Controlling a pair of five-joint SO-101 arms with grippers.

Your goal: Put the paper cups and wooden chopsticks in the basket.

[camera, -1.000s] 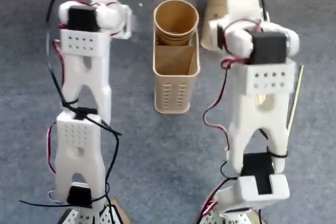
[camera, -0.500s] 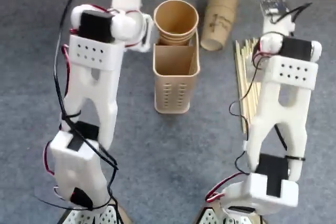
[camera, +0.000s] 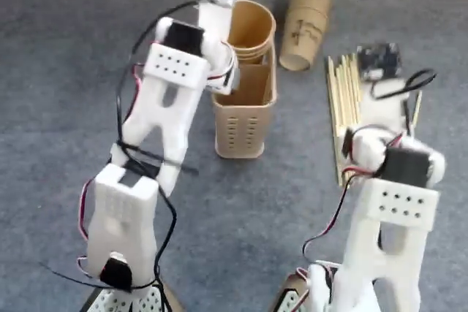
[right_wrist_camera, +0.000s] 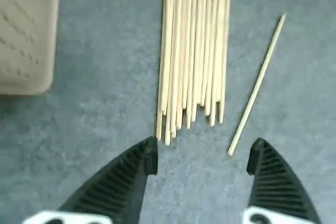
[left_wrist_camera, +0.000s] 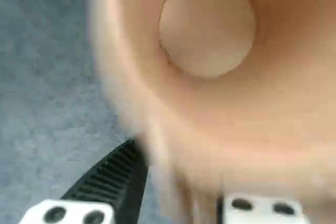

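From above we see the basket (camera: 245, 126) on grey felt (camera: 58, 71), a stack of paper cups (camera: 256, 27) upright in its far compartment. The left arm (camera: 172, 85) leans across the basket's left wall and hides part of the stack's rim. A second cup stack (camera: 306, 23) lies on its side just beyond the basket's right corner. The chopstick bundle (camera: 342, 107) lies right of the basket, partly under the right arm (camera: 387, 202) — one loose chopstick (camera: 417, 111) lies apart.

In the left wrist view we look down into the top cup; the left gripper (left_wrist_camera: 191, 153) is spread, its black finger (left_wrist_camera: 118, 182) outside the cup wall, the other hidden.

In the right wrist view the right gripper (right_wrist_camera: 203, 148) hangs released over felt, just short of the bundle's ends.
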